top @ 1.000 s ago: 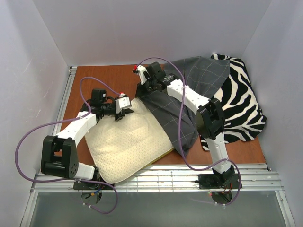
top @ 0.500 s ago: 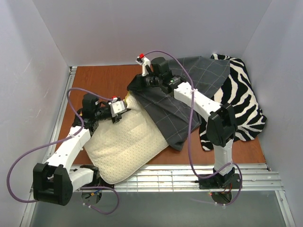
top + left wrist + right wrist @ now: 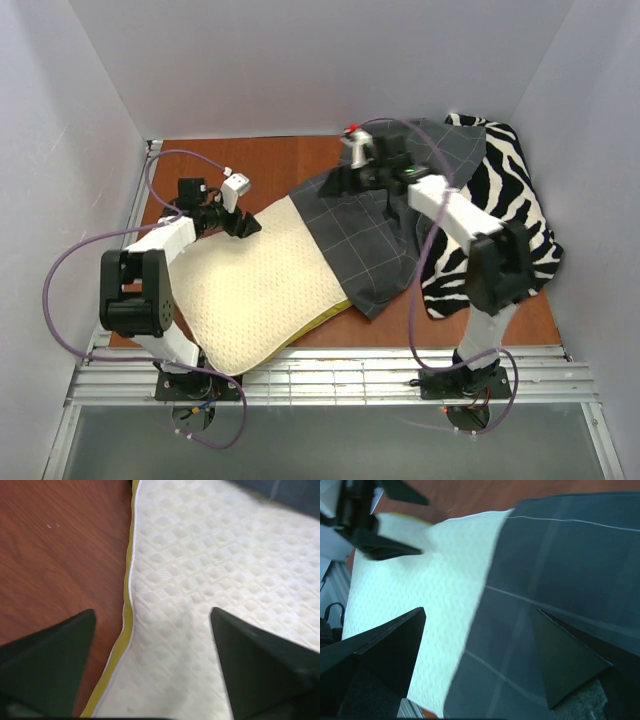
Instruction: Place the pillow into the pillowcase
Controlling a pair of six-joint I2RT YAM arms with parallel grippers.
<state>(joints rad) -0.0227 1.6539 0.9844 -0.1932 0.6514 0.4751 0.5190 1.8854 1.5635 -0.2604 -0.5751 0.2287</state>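
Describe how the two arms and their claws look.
The left arm and right arm are both built of white links joined by blocky black joints. A purple cable loops loosely along each, from base to wrist. The left claw and right claw have dark, wedge-shaped fingers tapering to points. A small red mark sits atop the right wrist.

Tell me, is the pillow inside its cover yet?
Not yet. Done: the grey pillowcase overlaps one end of the pillow; whether that end is inside, I cannot tell. In hand: nothing. The left hand is open over the pillow's yellow edge, and the right hand is open over the pillowcase's edge. Left: most of the pillow lies bare and must go in.
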